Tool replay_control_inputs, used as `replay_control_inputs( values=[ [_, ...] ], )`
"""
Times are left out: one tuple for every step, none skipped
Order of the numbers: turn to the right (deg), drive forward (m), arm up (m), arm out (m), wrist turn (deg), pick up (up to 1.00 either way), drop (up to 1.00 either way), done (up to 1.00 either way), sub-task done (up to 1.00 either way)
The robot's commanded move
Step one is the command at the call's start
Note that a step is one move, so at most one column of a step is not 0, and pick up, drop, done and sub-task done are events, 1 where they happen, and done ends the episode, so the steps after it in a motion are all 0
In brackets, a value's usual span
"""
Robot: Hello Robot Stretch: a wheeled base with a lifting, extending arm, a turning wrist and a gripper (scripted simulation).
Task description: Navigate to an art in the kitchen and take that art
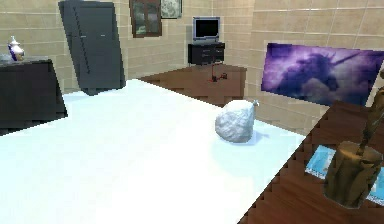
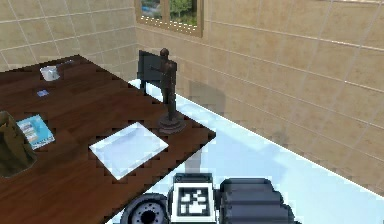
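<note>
Arm side view: your statue [image 2: 170, 95] stands upright on the table [image 2: 90, 100] edge, at 12 o'clock from the gripper [image 2: 148, 212]; you cannot tell whether it holds anything.

Dark ridged arm [image 2: 252, 203], white square marker [image 2: 195, 201] with black marks, dark rounded gripper [image 2: 147, 211]

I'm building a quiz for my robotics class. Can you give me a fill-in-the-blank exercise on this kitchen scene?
1. The wide purple painting stands against the tan tiled ____.
2. On the dark wooden table, the flat white sheet lies nearest the tall dark brown ____.
3. The thin rectangular book on that table has a ____ cover.
Missing words: wall; statue; blue.
</note>
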Motion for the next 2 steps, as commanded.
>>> replay_control_inputs(
  values=[
    [0.0,0.00,0.00,0.48,0.0,0.00,0.00,0.00,0.00],
    [0.0,0.00,0.00,0.00,45.0,0.00,0.00,0.00,0.00]
  ],
)
